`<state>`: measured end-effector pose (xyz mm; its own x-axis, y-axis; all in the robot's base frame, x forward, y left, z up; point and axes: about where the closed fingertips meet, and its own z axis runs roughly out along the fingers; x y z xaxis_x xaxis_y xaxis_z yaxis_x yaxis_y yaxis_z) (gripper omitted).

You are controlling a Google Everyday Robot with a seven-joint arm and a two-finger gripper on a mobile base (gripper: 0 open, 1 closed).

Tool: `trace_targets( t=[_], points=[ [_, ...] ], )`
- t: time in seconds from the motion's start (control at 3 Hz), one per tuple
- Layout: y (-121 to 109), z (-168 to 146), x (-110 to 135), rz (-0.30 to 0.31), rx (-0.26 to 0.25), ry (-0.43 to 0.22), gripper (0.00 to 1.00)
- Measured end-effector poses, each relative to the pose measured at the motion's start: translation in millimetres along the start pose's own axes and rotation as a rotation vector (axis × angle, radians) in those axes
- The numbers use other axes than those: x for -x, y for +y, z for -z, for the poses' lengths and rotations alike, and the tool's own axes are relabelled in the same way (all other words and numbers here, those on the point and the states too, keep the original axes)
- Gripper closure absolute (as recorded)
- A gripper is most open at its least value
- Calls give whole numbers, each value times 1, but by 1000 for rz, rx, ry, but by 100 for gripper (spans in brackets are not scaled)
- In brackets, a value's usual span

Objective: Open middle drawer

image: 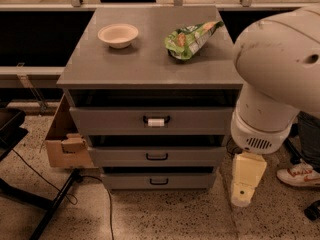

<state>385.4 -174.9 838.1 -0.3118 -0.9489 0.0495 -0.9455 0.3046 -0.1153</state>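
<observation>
At lower right, the cream-coloured gripper (244,186) of the big white robot arm (280,69), hanging downwards just beside the right side of the grey three-drawer cabinet (80,111), at the level of the two lower drawers. Spread or pressed together: cannot tell. Nothing seen in its grasp.

To its left, apart from it, the wide shallow grey middle drawer (120,157), second in the stack, under the grey drawer with a white tag on its handle (110,120) and over the slightly narrower grey bottom drawer (125,181). Long axis lying left to right; flat front turned toward the camera, with one small black loop handle (157,156) at its centre. A dark gap above each front.

Counted: three drawers, three handles, one white tag (156,122).

On the grey worktop (150,64): one shallow cream bowl (118,35) at back left, upright, and one crumpled green snack bag (192,38) at back right, apart from each other.

On the speckled floor (175,214): one brown cardboard box (62,144) against the cabinet's left side, and one white and red shoe (300,175) at far right.
</observation>
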Motion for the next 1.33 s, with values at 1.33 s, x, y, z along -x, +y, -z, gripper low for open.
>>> trace_targets(
  t=[1.33],
  points=[
    [4, -169, 55, 6, 7, 37, 0]
  ],
)
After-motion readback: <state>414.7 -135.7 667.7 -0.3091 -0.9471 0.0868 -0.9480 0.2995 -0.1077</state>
